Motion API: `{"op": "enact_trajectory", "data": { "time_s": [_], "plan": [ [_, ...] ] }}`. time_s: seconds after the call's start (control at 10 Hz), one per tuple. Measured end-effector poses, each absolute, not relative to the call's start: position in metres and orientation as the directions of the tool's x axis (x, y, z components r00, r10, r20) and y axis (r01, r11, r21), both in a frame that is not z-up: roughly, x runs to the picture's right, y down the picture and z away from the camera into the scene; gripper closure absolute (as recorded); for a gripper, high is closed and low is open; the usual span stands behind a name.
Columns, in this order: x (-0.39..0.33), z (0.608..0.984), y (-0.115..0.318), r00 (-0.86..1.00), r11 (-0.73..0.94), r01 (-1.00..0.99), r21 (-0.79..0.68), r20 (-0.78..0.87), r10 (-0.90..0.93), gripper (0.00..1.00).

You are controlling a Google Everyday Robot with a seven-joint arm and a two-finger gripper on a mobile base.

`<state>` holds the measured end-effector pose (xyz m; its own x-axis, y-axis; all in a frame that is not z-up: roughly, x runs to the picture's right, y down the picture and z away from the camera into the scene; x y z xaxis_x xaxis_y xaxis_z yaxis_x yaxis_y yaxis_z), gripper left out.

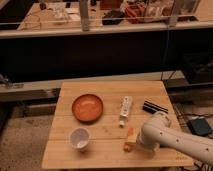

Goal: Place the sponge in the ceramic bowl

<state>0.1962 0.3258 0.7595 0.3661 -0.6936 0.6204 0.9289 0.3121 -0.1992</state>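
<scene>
The ceramic bowl [87, 107] is round, glossy and orange-brown, and it stands empty on the left half of the wooden table [110, 90]. The sponge is out of sight; it may be hidden under the arm. My white arm [170, 140] comes in from the lower right. Its gripper [139, 145] hangs low over the table's front right part, right of the bowl and close beside an orange carrot-like piece [130, 138]. The arm's rounded wrist covers the gripper's end.
A white cup [80, 138] stands in front of the bowl. A white tube [126, 107] lies right of the bowl, and a black bar with white stripes [155, 107] lies near the table's right edge. A dark counter runs behind the table.
</scene>
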Motion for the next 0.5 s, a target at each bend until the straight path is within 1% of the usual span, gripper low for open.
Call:
{"op": "enact_trajectory", "data": {
  "time_s": [0.1, 0.3, 0.5],
  "plan": [
    [0.1962, 0.7595, 0.3258, 0.366, 0.312, 0.929, -0.199, 0.62, -0.694, 0.2],
    [0.1963, 0.7595, 0.3258, 0.366, 0.312, 0.929, -0.199, 0.62, -0.694, 0.32],
    [0.1943, 0.7593, 0.324, 0.364, 0.313, 0.93, -0.195, 0.62, -0.695, 0.55]
  ]
}}
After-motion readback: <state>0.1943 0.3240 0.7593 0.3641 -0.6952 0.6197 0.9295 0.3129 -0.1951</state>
